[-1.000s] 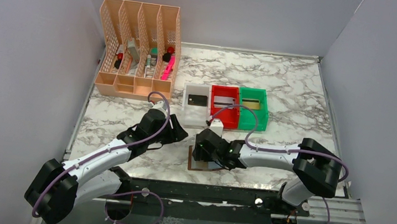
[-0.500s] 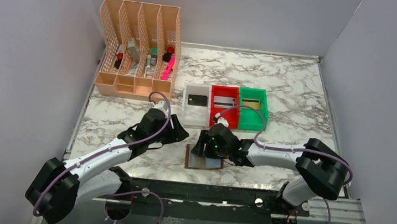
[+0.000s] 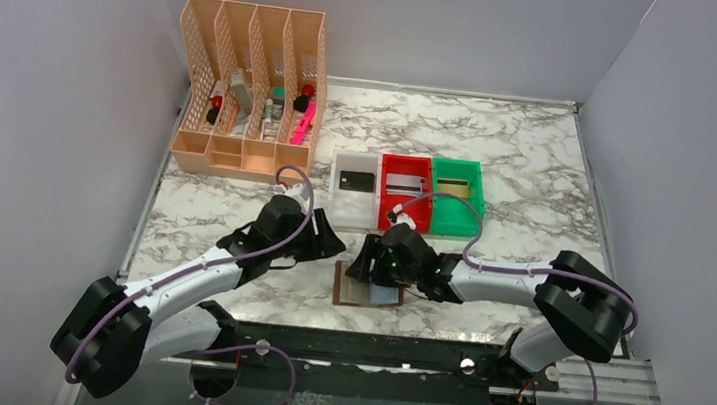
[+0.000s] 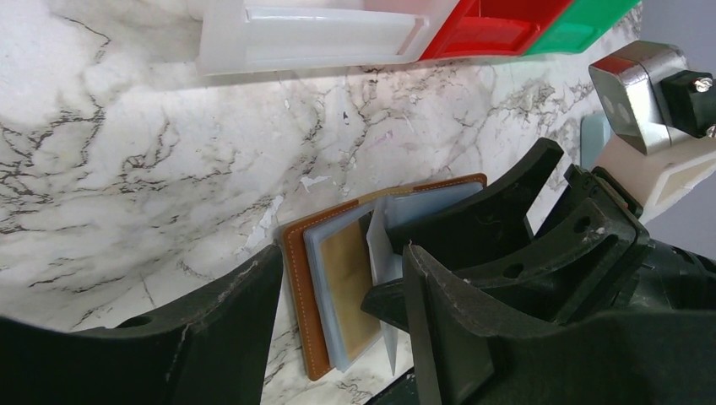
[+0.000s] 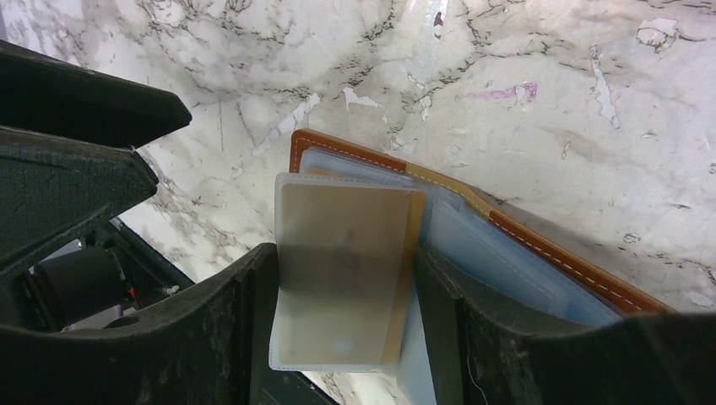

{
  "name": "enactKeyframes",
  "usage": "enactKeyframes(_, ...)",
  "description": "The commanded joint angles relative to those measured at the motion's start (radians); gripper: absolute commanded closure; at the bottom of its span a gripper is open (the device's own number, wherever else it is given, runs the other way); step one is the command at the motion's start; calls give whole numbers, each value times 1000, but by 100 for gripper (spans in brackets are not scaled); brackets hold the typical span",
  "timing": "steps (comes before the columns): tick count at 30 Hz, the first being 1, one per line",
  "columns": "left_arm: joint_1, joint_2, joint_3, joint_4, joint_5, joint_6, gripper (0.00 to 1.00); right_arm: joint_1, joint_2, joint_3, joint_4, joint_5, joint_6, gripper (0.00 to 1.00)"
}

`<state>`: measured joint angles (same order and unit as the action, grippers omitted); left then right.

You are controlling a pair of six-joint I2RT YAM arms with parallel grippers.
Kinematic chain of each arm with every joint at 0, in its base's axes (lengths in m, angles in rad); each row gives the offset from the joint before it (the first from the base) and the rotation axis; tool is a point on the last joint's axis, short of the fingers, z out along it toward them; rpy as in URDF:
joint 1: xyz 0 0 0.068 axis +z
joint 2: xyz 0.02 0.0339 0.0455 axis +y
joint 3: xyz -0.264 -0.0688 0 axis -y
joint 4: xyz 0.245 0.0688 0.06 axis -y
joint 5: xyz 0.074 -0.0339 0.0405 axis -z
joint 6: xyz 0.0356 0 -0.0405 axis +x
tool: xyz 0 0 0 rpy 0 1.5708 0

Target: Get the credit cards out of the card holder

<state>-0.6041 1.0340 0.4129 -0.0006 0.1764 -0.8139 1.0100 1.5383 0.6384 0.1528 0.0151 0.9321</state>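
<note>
The brown card holder lies open on the marble near the front edge, pale blue-grey pockets up. My right gripper is over it, jaws apart, with a translucent pocket leaf holding a gold card raised between its fingers. The holder's brown edge lies behind the leaf. My left gripper is open just left of the holder. In the left wrist view the holder and a gold card lie between my left gripper's fingers, and the right fingers press on the upright leaf.
White bin, red bin and green bin stand in a row behind the holder, holding a black card, a silvery card and a gold card. A peach file organiser stands at the back left.
My right gripper has shifted only slightly and is still over the holder. The holder has slid slightly left. My left gripper has edged toward the holder.
</note>
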Motion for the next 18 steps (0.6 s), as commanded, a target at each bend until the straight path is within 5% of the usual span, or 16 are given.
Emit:
enactKeyframes(1,3,34,26,64,80,16,42,-4,18,-70,-24,-37,10,37)
enactKeyframes(5,0,96,25,124,140,-7,48,-7,20,-75,2,-49,0,36)
enactKeyframes(13,-7,154,41,108,113,-21,99,-8,17,-86,7,-43,-1,37)
enactKeyframes(18,-21,184,55,110,139,-10,100,-10,13,-89,10,-44,0,37)
